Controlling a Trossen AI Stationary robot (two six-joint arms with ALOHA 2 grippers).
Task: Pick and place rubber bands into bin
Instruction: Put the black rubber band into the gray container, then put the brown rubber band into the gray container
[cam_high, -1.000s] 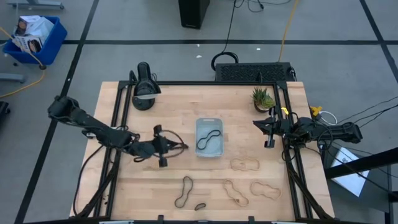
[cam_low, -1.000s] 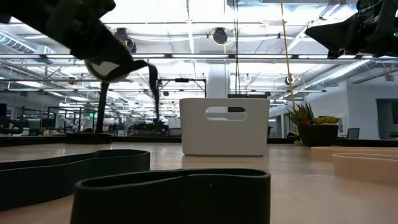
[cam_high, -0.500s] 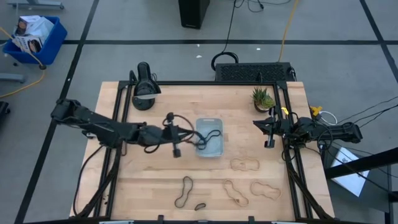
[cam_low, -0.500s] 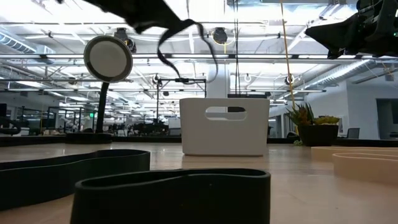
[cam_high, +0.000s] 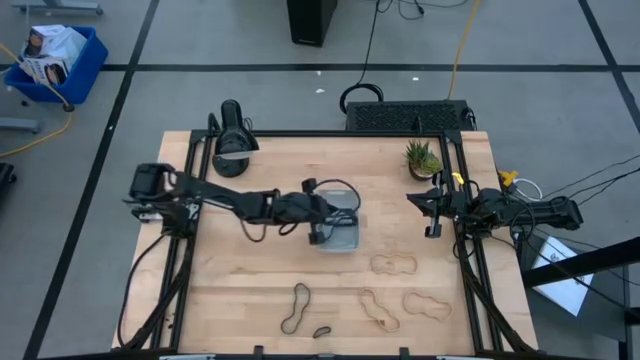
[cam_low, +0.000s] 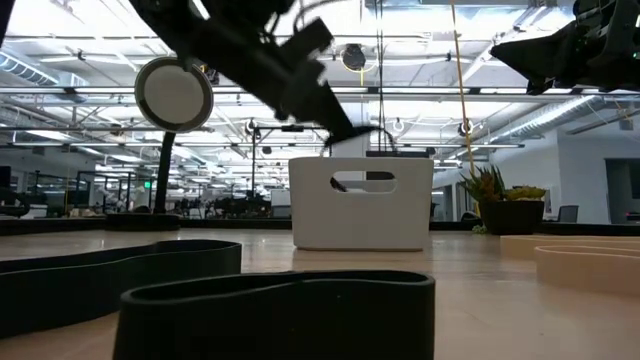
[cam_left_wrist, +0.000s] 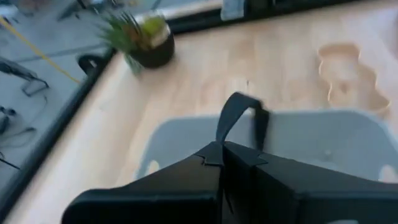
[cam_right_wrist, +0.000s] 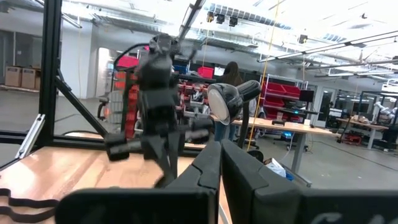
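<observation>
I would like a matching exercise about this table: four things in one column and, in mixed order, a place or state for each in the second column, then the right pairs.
Things:
1. left gripper
2. right gripper
3. potted plant
4. tan rubber bands

Places or states:
A. lying flat on the wood, near the table's front right
B. over the bin, shut on a dark rubber band
C. standing at the far right corner
D. waiting at the right edge, jaws shut

Pairs: 1-B, 2-D, 3-C, 4-A

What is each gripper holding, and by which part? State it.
The left gripper pinches a dark rubber band by one end of its loop, over the bin. The right gripper holds nothing.
</observation>
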